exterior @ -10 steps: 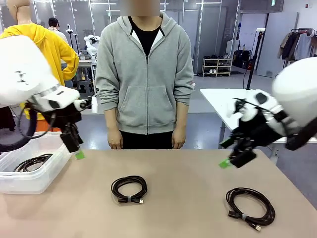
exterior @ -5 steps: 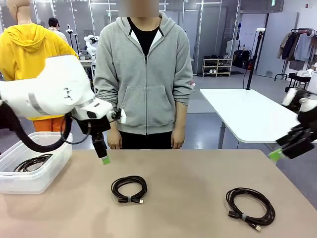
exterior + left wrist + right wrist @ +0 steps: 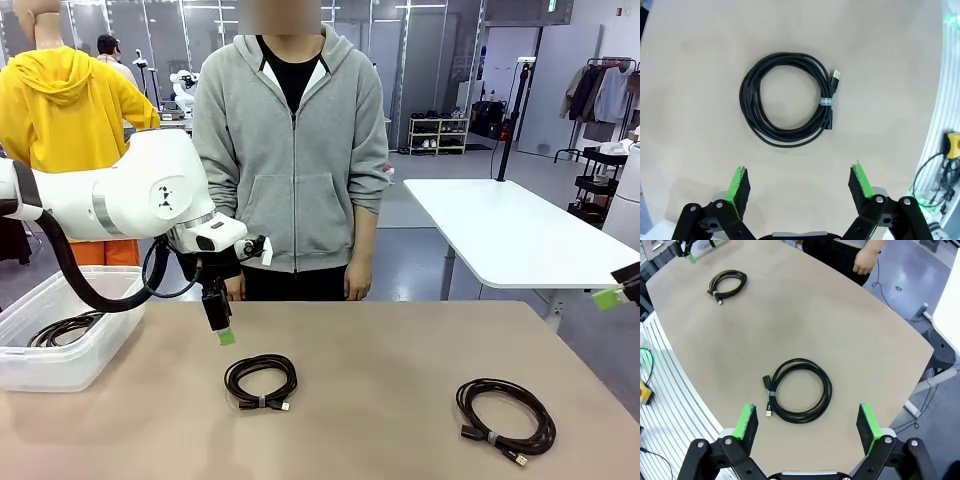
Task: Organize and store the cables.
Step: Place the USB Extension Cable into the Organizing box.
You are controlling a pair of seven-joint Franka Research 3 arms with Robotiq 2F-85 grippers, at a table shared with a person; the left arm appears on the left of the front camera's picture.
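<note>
Left pincer (image 3: pixel 799 172) agape, hovered over small cable coil (image 3: pixel 785 141) (light, floppy, likely); judged best pinched across its banded three-o'clock side.

Right gripper (image 3: pixel 616 294): cut by the front view's right edge; one green pad (image 3: pixel 607 297) and a sliver of black in frame.
Plastic bin (image 3: pixel 70 370): left end runs past the picture edge.
Coil inside (image 3: pixel 62 327): half veiled by the bin's cloudy wall.
Band (image 3: pixel 826 101) on the small coil (image 3: pixel 785 100): print too small to read.
Person (image 3: pixel 867 257): cropped at the right wrist view's top edge.
Yellow item (image 3: pixel 954 145): clipped by the edge, unidentifiable.
</note>
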